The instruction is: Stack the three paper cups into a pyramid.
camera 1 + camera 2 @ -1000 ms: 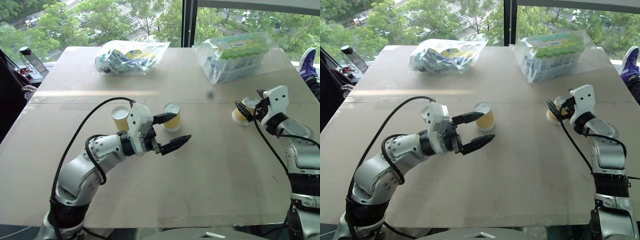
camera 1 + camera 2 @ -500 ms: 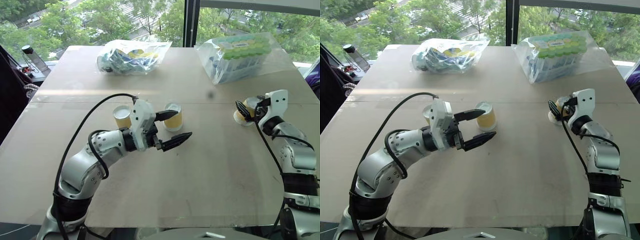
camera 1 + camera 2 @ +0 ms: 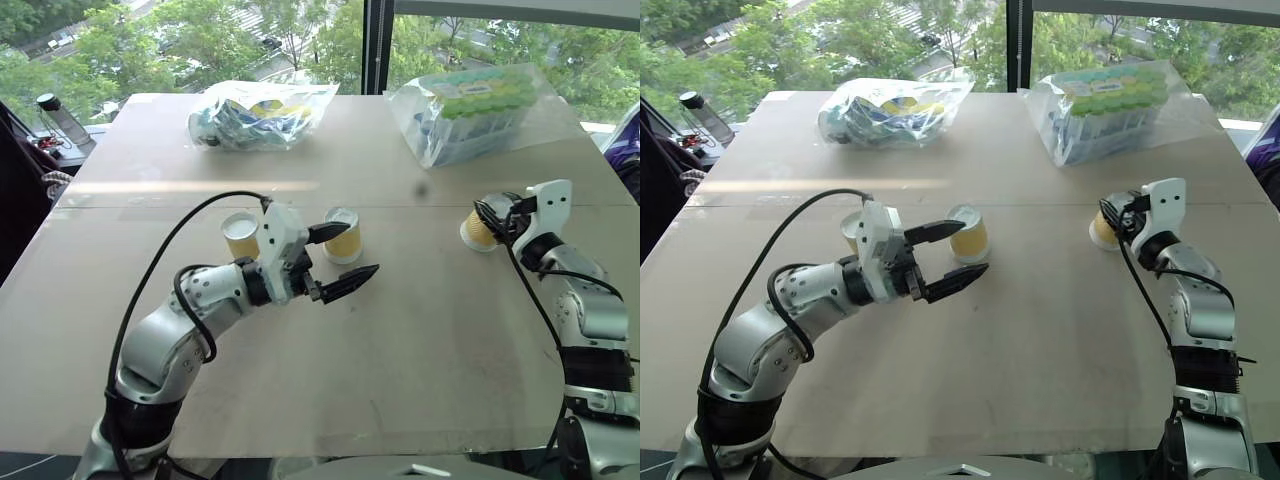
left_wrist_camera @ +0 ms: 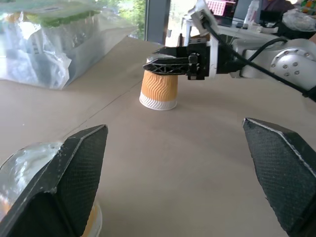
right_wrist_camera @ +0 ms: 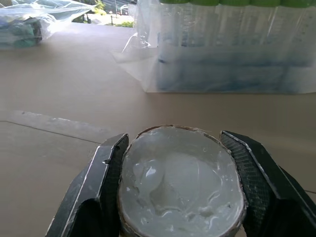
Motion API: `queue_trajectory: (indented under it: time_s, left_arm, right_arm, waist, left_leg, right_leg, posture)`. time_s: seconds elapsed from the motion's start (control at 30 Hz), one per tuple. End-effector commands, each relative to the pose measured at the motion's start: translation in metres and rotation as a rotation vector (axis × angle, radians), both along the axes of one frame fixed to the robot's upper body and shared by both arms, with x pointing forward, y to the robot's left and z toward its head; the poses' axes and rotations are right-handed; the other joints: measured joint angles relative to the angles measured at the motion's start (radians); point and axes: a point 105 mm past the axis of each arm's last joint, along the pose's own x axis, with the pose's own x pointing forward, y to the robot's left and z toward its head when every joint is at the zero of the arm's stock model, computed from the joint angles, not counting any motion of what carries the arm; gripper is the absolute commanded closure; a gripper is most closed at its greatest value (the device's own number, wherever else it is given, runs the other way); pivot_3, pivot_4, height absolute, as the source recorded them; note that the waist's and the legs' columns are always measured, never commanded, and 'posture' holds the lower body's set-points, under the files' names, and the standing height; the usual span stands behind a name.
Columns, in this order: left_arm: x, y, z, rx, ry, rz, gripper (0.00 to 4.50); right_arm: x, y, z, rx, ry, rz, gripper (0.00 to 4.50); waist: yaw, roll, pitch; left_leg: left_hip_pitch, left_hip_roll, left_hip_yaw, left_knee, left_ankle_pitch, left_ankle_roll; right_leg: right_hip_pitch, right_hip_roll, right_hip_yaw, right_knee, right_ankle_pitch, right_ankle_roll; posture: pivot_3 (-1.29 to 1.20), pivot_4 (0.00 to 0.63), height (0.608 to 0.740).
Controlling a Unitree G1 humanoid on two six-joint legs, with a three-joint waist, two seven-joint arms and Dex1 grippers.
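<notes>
Pinching ribbed tapered paper cup (image 3: 478, 229): right gripper (image 3: 495, 216); left gripper (image 3: 338, 259) jaws wide

Matt, smooth board counter (image 3: 420, 330); ribbed paper cup (image 4: 158, 89); glossy, crinkled clear plastic bags (image 3: 262, 112); textured black tool pads (image 4: 281, 170).

Silver-grey jointed arms with black bands at the joints. White housing behind each gripper, left (image 3: 340, 260) and right (image 3: 489, 214). Two black tapered fingers (image 4: 74, 182) apiece, cross-hatched on the inner pads. Black cable looping from left forearm to wrist; another along the right arm.
</notes>
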Motion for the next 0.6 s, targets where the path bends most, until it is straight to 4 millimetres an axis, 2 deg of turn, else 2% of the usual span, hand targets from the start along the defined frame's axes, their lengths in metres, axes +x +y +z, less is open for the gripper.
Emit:
queue_trajectory:
  time_s: [0.03, 0.2, 0.37, 0.6]
  left_arm:
    - [-0.006, 0.013, 0.002, -0.001, -0.070, 0.095, 0.00]
    - [-0.019, 0.030, -0.017, 0.009, -0.036, 0.208, 0.00]
    - [-0.020, 0.037, -0.017, 0.003, -0.052, 0.260, 0.00]
    - [-0.021, 0.039, -0.014, -0.022, -0.072, 0.281, 0.00]
  right_arm:
    - [-0.006, 0.036, 0.020, -0.023, -0.067, 0.128, 2.33]
    - [-0.011, 0.083, 0.016, -0.022, -0.054, 0.252, 2.33]
    - [-0.017, 0.114, 0.010, -0.031, -0.046, 0.347, 2.33]
    - [-0.019, 0.135, 0.011, -0.051, -0.052, 0.408, 2.33]
  waist:
    - [0.000, 0.000, 0.000]
    - [-0.002, 0.000, 0.000]
    - [0.017, 0.000, 0.000]
    - [0.013, 0.000, 0.000]
  left_leg:
    - [-0.001, 0.000, 0.000, 0.000, 0.000, 0.000]
    - [-0.001, 0.001, 0.000, 0.000, 0.000, 0.000]
    - [-0.001, 0.001, -0.001, 0.001, 0.000, 0.000]
    - [-0.001, -0.001, -0.001, 0.001, 0.001, -0.001]
  right_leg:
    - [-0.001, 0.000, 0.000, 0.000, 0.000, 0.000]
    - [-0.001, -0.001, 0.000, 0.000, 0.000, 0.000]
    - [-0.001, -0.002, -0.002, 0.001, 0.000, 0.000]
    - [-0.001, -0.002, -0.002, 0.001, 0.000, 0.000]
  posture:
    - [0.00, 0.150, 0.740]
    - [0.00, 0.150, 0.740]
    - [0.00, 0.150, 0.740]
    - [0.00, 0.150, 0.740]
